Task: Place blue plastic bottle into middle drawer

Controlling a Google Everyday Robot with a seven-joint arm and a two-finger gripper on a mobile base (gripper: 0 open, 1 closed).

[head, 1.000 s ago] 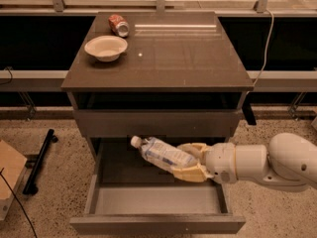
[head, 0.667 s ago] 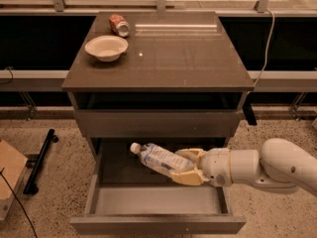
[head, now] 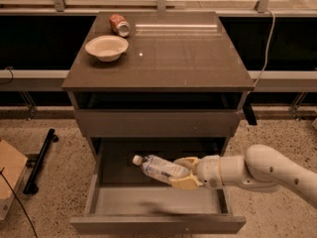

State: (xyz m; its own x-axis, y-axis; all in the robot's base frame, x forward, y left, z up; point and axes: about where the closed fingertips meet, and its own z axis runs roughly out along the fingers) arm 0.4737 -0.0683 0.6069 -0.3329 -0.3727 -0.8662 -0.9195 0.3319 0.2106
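Note:
The blue plastic bottle (head: 158, 168), clear with a white cap and pale label, lies nearly level with its cap to the left, held over the open middle drawer (head: 157, 223). My gripper (head: 185, 173) comes in from the right on a white arm and is shut on the bottle's base end, its tan fingers (head: 184, 182) above and below it. The bottle hangs a little above the drawer's pale grey floor, over its middle, and casts a shadow near the front wall.
A white bowl (head: 106, 47) and a crushed red-and-white can (head: 119, 25) sit at the back left of the cabinet top (head: 188, 53). The flat-fronted drawer (head: 157, 122) above is closed. A black bar (head: 38, 160) and a cardboard box (head: 9, 175) lie on the floor at left.
My gripper has moved down and slightly left with the bottle, bringing it lower into the open drawer. The bottle has levelled out a little.

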